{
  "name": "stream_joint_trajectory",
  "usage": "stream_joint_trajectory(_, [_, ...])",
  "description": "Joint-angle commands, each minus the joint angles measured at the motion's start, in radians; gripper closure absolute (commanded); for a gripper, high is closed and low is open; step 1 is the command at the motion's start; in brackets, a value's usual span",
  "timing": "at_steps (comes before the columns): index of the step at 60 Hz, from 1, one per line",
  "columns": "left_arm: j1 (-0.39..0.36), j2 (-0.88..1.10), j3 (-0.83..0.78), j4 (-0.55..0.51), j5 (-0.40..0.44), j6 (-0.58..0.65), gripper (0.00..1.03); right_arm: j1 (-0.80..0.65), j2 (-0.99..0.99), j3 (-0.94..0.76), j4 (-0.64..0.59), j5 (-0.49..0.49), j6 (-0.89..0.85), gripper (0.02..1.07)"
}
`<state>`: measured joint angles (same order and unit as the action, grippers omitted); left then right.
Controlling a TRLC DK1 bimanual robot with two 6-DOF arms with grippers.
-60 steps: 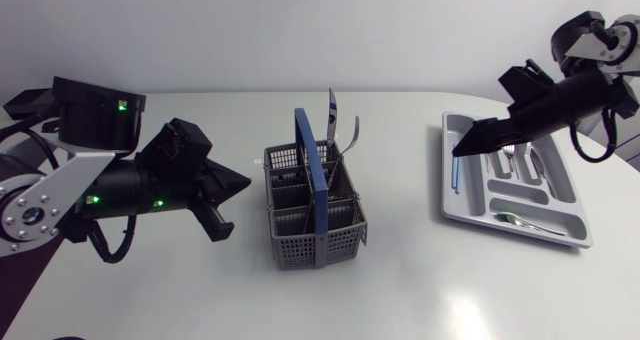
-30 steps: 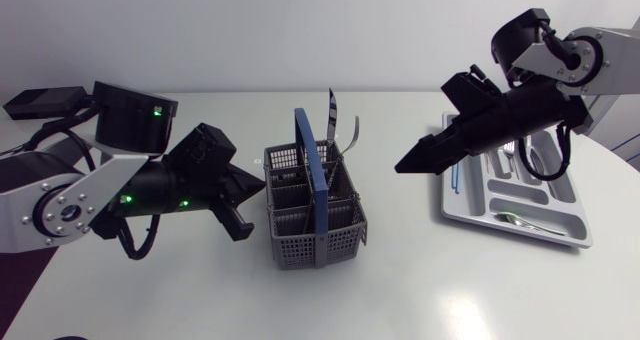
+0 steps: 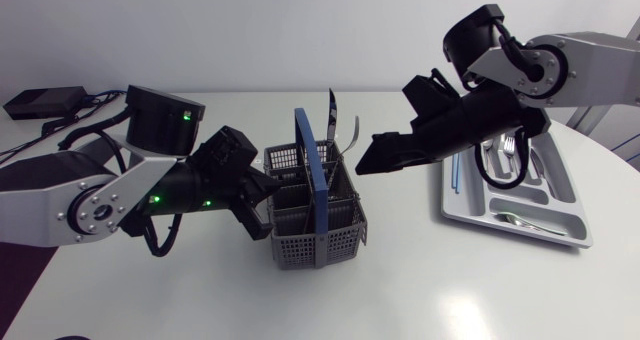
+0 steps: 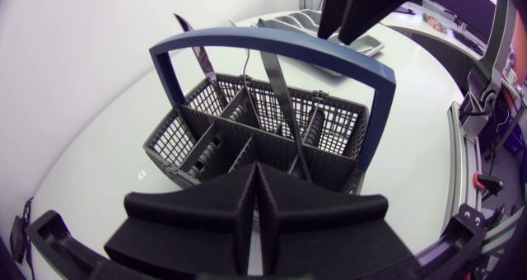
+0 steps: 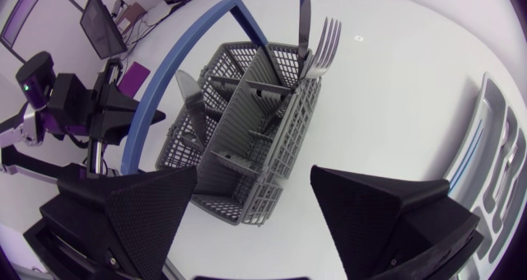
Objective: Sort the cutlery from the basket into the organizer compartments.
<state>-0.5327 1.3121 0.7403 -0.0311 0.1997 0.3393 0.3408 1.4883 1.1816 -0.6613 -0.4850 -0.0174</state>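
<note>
Convergence on the basket (image 3: 315, 235): swinging the right gripper (image 3: 368, 164) off the organizer (image 3: 560, 238) at the right and across to just beside the basket's right rim, spreading its fingers wide and carrying nothing; meanwhile pushing the left gripper (image 3: 268, 192) in from the left, close against the basket's left wall, keeping its fingers pressed together on nothing. Judging from that: going back for another piece, probably bracing the basket with the left while lining the right up on the fork (image 3: 352, 132) and the knife (image 3: 331, 110) standing at the far side beyond the blue handle (image 3: 315, 160); also leaving a third utensil (image 4: 284, 107) leaning in a nearer cell. Counting a spoon (image 3: 510, 218), a second fork (image 3: 507, 148) and a blue-handled piece (image 3: 453, 175) already in the organizer. Working on a plain white table (image 3: 430, 290), curving away at the right and sharing its far left corner with a black box (image 3: 30, 105) and cables.
</note>
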Motion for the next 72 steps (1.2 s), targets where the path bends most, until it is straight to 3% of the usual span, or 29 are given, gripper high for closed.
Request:
stream_joint_trajectory(1, [-0.006, 0.018, 0.031, 0.011, -0.009, -0.023, 1.00, 0.012, 0.047, 0.061, -0.015, 0.010, 0.102, 0.07])
stream_joint_trajectory(23, [0.000, 0.015, 0.028, 0.014, -0.009, -0.022, 1.00, 0.162, 0.155, 0.191, -0.107, 0.172, 0.228, 0.08])
stream_joint_trajectory(52, [0.022, 0.016, 0.027, 0.013, -0.009, -0.019, 1.00, 0.234, 0.244, 0.257, -0.106, 0.172, 0.284, 0.13])
stream_joint_trajectory(72, [0.022, 0.019, 0.028, 0.014, -0.009, -0.017, 1.00, 0.241, 0.256, 0.224, -0.031, 0.181, 0.318, 0.16])
